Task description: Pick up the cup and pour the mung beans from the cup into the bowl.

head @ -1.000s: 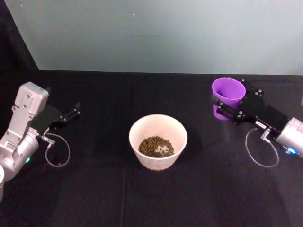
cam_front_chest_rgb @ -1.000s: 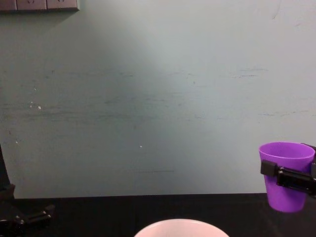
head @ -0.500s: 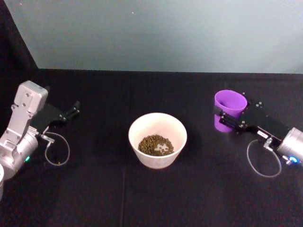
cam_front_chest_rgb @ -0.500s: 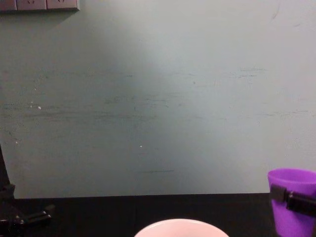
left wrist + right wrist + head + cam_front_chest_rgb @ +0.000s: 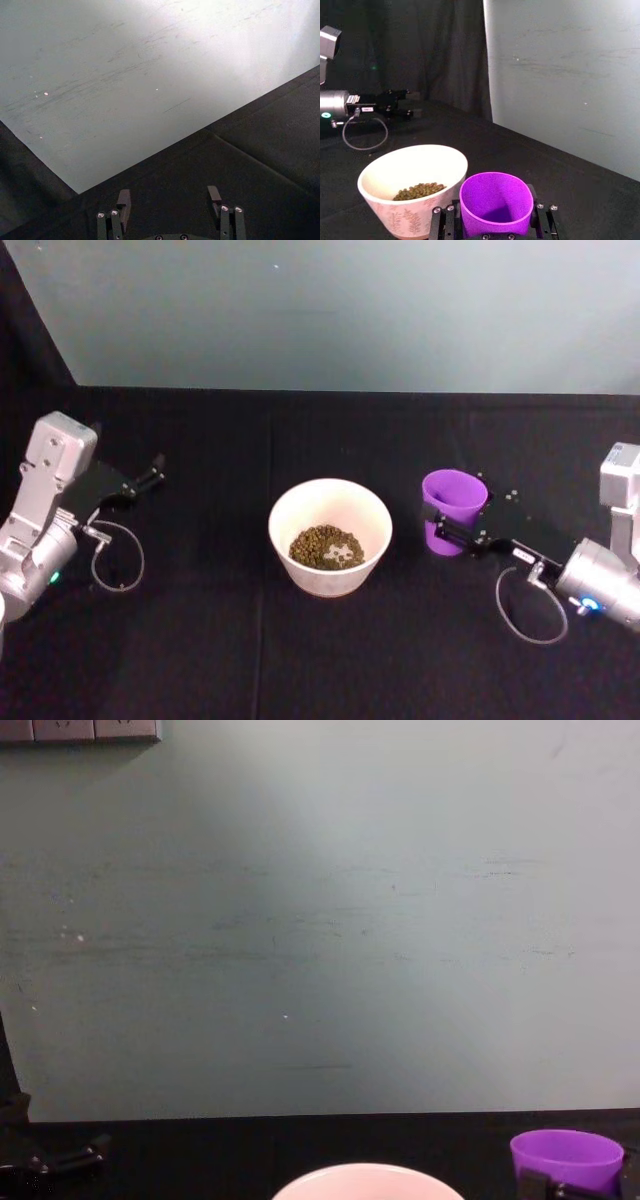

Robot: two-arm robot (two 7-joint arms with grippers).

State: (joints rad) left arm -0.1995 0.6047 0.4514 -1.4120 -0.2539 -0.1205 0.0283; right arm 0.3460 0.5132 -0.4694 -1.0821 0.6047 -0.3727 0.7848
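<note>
From the head view, the bowl (image 5: 330,536) sits in the middle of the black table (image 5: 300,660), and a small heap of mung beans (image 5: 325,547) lies at its bottom. The cup (image 5: 452,511) stands upright just to the right of the bowl, with a small gap between them. The right gripper (image 5: 447,531) reaches in from the right and its black fingers are closed around the side of the cup. The left gripper (image 5: 152,475) is far off on the left side of the table, well away from the bowl. In the left wrist view, the left gripper (image 5: 167,200) has its two fingers spread wide apart, and there is nothing between them, just black table and the pale wall (image 5: 125,65) behind. In the right wrist view, the cup (image 5: 496,202) sits between the fingers of the right gripper (image 5: 495,216), which press on both of its sides. The cup looks empty inside. The bowl (image 5: 415,190) is just beside it, with the beans (image 5: 420,190) low down inside. In the chest view, the cup's rim (image 5: 567,1158) shows at the bottom right, and the bowl's pale rim (image 5: 365,1181) peeks up at the bottom middle.
</note>
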